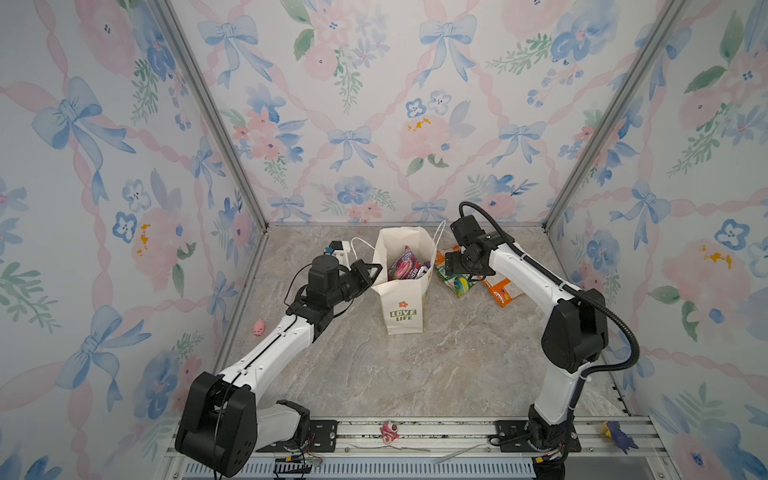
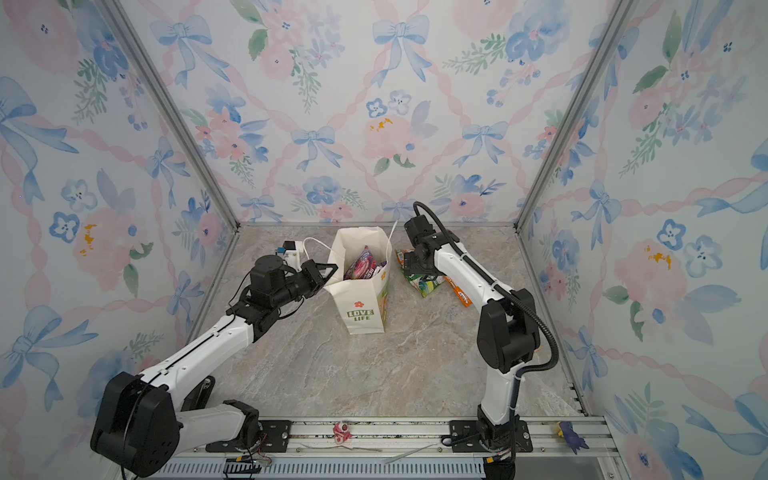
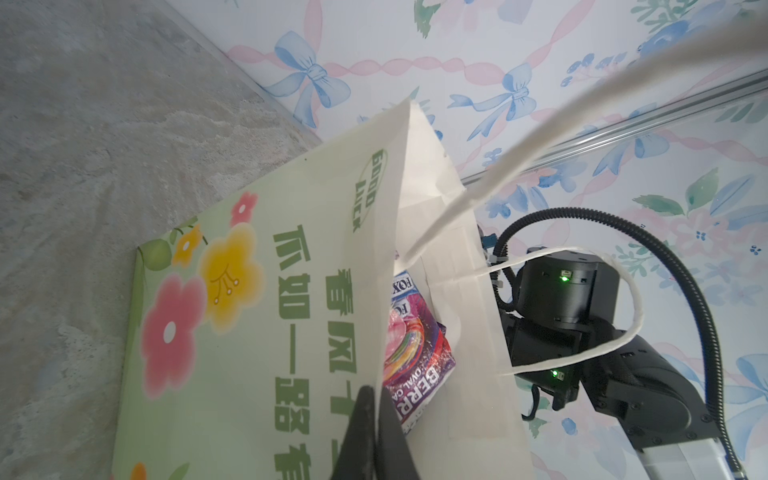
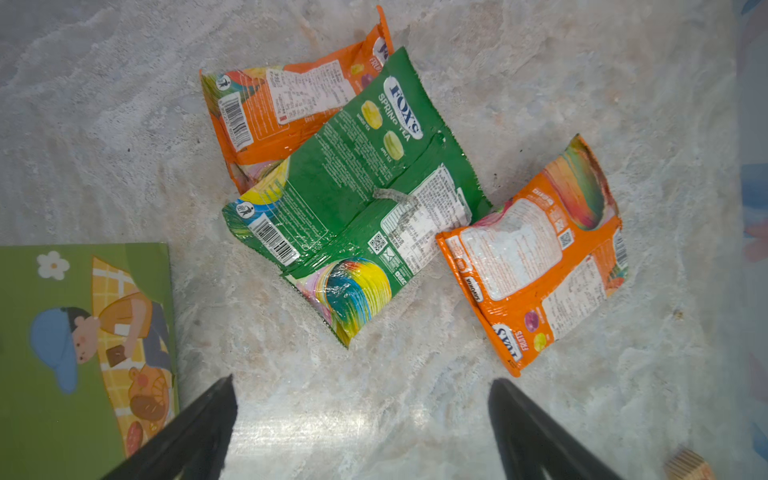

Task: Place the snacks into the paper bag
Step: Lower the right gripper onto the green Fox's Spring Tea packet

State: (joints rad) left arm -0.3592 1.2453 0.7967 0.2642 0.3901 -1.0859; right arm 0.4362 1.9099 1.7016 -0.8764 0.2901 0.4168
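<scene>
In both top views, the tall cream-white paper bag (image 1: pixel 401 303) with white cord handles was seen standing upright on the marbled grey table (image 1: pixel 415 374). Its mouth was open, and a purple glossy candy packet (image 1: pixel 400 266) was already inside. The left gripper (image 1: pixel 370 272) was set against the bag's left rim. The right gripper (image 1: pixel 452 262) was held just right of the bag, above a green glossy packet (image 1: pixel 459 286) and an orange glossy packet (image 1: pixel 503 294) lying flat on the table. The right arm was by far the nearer to them.

In the left wrist view, the left gripper was shown closed, with the bag's upper edge pinched between its fingers (image 3: pixel 361 419).

In the right wrist view, the right gripper was shown wide open and empty above bare table. The green packet lay just ahead of the gap between the fingers (image 4: pixel 199 424), apart from them. It overlapped a second orange packet (image 4: pixel 282 108) beyond it and lay just beside the first. Its long axis ran obliquely to the line joining the fingers. A turn of the wrist, or a grasp across the near corner, was therefore judged necessary after a short advance and descent.
</scene>
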